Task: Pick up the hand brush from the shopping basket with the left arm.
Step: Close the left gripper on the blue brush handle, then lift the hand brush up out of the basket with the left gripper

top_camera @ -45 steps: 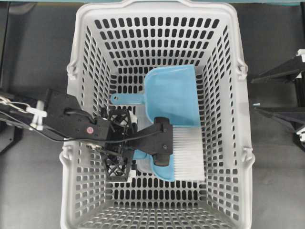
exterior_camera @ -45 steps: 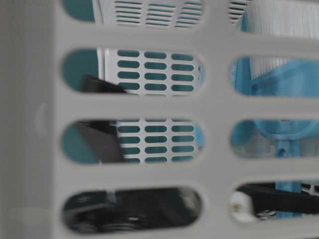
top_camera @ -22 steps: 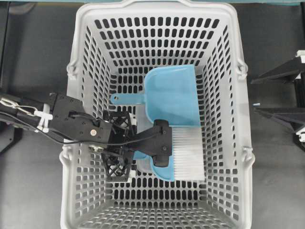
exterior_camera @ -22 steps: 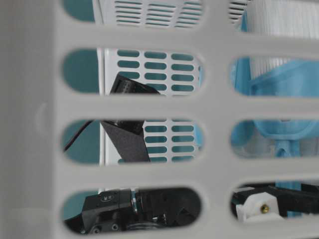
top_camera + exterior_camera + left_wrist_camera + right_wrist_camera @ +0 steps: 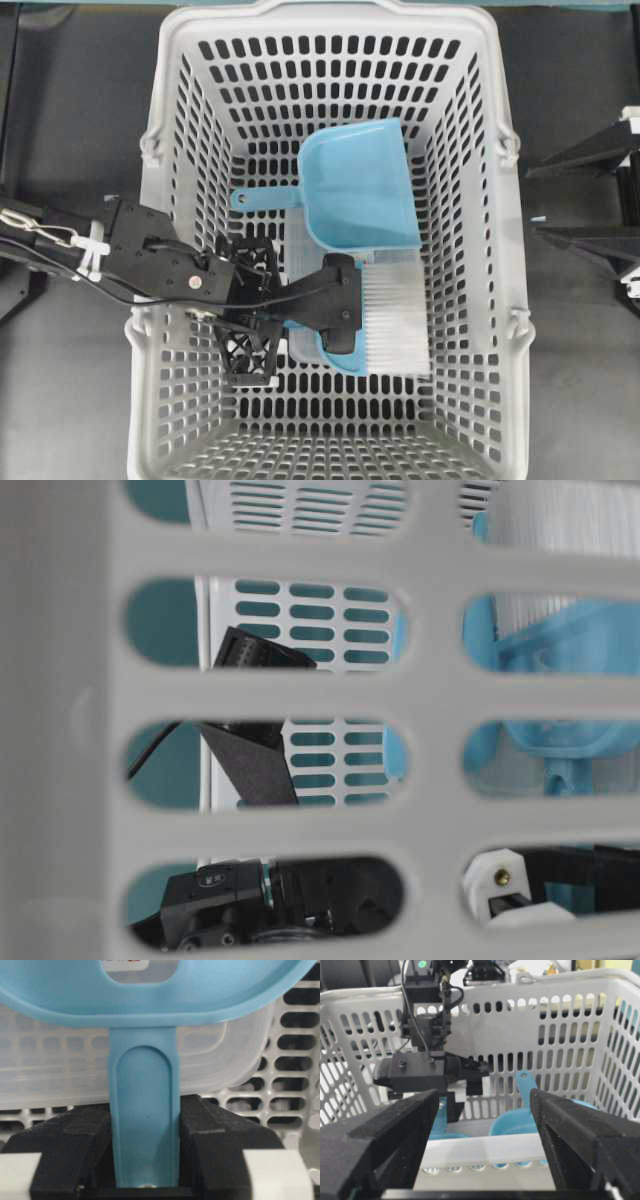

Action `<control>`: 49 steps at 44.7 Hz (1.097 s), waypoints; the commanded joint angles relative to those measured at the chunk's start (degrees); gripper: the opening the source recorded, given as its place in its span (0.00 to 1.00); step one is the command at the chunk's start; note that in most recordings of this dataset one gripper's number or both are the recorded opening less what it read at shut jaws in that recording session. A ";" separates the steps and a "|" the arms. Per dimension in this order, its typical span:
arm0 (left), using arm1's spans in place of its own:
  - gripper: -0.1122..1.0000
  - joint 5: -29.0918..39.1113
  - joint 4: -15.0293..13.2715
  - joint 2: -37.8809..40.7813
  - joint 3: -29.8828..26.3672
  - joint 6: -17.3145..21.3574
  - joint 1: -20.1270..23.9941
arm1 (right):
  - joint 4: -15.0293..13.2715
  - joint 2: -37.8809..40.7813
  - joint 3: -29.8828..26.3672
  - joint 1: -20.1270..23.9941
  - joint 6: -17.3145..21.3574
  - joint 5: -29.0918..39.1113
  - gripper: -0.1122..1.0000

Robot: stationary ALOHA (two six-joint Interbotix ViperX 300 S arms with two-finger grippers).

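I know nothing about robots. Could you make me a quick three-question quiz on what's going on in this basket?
1. True or false: the left gripper has its fingers on either side of the hand brush handle.
2. The dustpan lies: A) outside the shopping basket, B) inside it, beside the bristles, C) in the right gripper.
3. Fill in: the right gripper's fingers are ____.

Key: 1 true; 2 B; 3 open, holding nothing.

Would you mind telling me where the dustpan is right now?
In the overhead view the dustpan lies inside the basket, right of centre, its handle pointing left, just above the brush with its lower edge meeting the bristles.
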 commanded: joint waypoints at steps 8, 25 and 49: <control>0.32 -0.44 0.18 -0.97 -2.02 0.35 -0.79 | 0.18 0.35 -0.26 0.00 0.09 -0.35 0.74; 0.32 7.47 0.18 -10.20 -12.22 4.48 -0.70 | 0.26 0.26 0.00 0.00 0.18 -0.35 0.74; 0.32 25.93 0.26 -17.40 -23.12 0.35 2.90 | 0.26 0.26 0.00 0.00 0.18 -0.53 0.74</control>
